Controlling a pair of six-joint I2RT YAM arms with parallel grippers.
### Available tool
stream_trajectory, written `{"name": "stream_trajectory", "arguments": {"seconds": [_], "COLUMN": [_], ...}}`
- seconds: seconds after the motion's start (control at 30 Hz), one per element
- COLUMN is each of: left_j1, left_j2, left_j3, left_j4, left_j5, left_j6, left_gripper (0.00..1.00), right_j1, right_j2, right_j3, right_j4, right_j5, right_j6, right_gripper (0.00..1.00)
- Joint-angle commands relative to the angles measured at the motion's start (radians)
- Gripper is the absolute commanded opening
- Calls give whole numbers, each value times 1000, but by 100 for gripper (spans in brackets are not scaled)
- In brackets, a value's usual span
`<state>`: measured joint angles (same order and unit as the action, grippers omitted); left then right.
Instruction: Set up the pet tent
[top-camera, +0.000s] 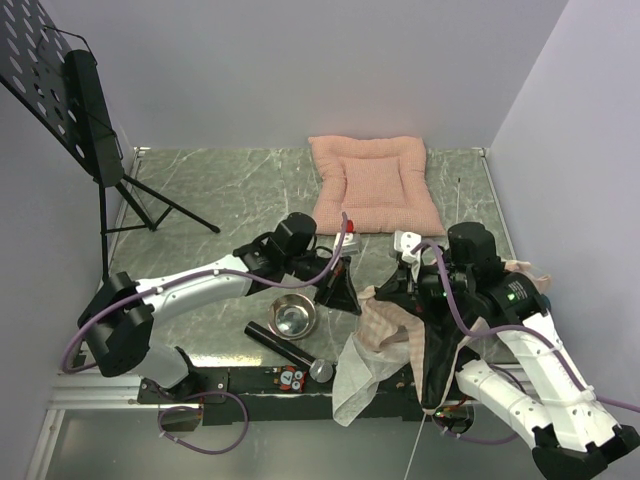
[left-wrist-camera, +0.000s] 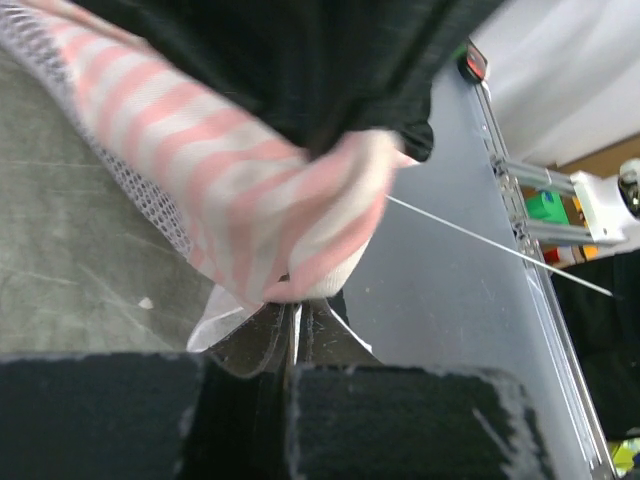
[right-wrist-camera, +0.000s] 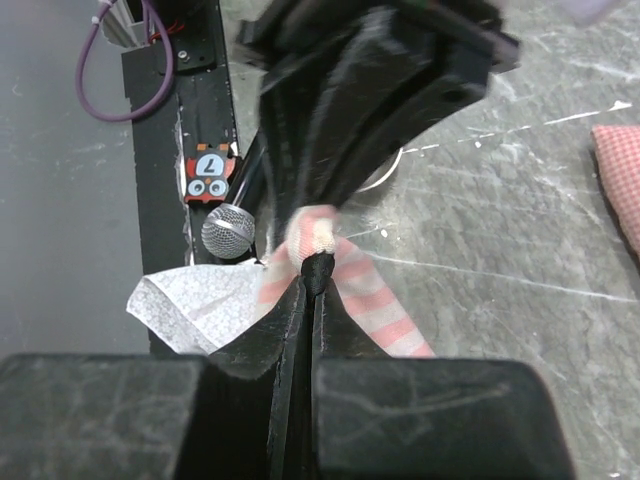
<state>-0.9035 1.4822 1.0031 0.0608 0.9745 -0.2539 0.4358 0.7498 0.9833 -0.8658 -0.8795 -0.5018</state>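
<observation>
Looks like you're in the unfolding step: only the right gripper pinches the tent, bunched right at its tips, and the left gripper is shut and empty beside it, so next I'd open the left and grip the fabric with it too.

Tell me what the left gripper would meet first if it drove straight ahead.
The pet tent: the left gripper is shut and empty just short of its striped fabric, so it would push straight into that bunch, with black fabric probably just behind; depth is unclear.
</observation>
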Motion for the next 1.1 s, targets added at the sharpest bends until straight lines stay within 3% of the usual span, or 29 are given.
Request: {"name": "stream_trajectory", "arguments": {"seconds": [0.0,0.43,0.63,0.7,0.87,1.07], "left_j1": [-55,-60,-60,-58,-32,-5], "left_j2": [23,21,-52,-75,-131,-183], "left_j3": [0,80,54,45,14,-90], "left_j4": [-127,-136,-111,-113,-93,-70], "left_j5": [-105,-109,-117,-129,-137,-120], "left_j6": [80,73,82,88,73,96], "left_gripper": [1,1,1,6,33,40], "right_j1": [12,27,27,27,27,27], "right_j2": [5,-6,6,9,-7,-43], "right_j3": [63,28,21,32,48,46], "right_j4": [40,-58,-39,-30,-9,33], "right_j5": [-36,-67,-52,-53,-64,-67], "right_j6": [23,-58,-53,-46,-18,22], "right_gripper": [0,0,0,0,0,0]}}
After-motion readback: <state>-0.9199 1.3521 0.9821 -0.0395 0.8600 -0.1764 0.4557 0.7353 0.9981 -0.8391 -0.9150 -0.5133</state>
